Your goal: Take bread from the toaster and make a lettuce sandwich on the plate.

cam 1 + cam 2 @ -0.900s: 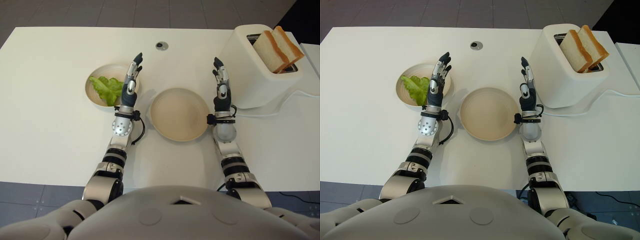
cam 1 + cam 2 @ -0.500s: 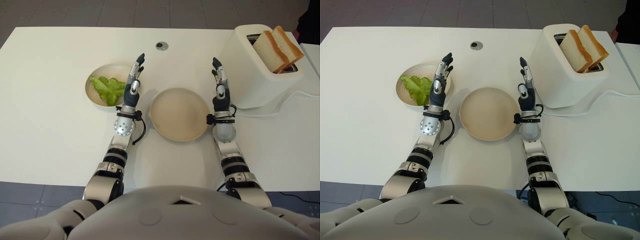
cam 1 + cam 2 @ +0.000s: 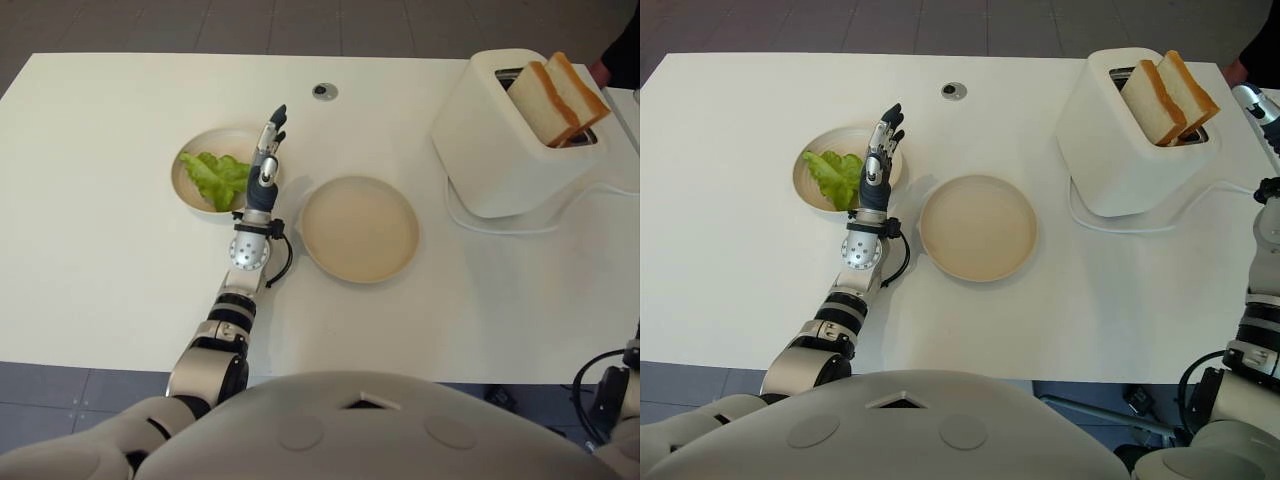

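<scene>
The plate [image 3: 360, 228] is sitting bare in the middle of the white table [image 3: 100, 250], and I am taking it as the centre of my clock. At about 10 o'clock from it the small bowl [image 3: 188, 158] is holding the lettuce [image 3: 218, 177], a crumpled green leaf lying towards the bowl's left side. The left hand [image 3: 266, 160] is hovering over that bowl's right rim, just beside the leaf. Its fingers [image 3: 885, 125] are stretched out straight and close together, pointing to 12 o'clock and gripping nothing. It is not touching the rim.

Up at 2 o'clock the white toaster [image 3: 490, 150] is standing well apart from the plate. The bread [image 3: 557, 95] is poking out of its top (two slices, side by side and leaning a little). A white cable [image 3: 520, 228] is looping out from the toaster's base across the table towards 3 o'clock.

The right hand [image 3: 1258, 108] is hanging at the table's far right edge, at 3 o'clock from the toaster and near the bread, not touching it. How that hand is set I cannot tell from here. At roughly 11 o'clock from the plate, near the table's far edge, a small round grommet [image 3: 323, 92] is sitting in the tabletop.
</scene>
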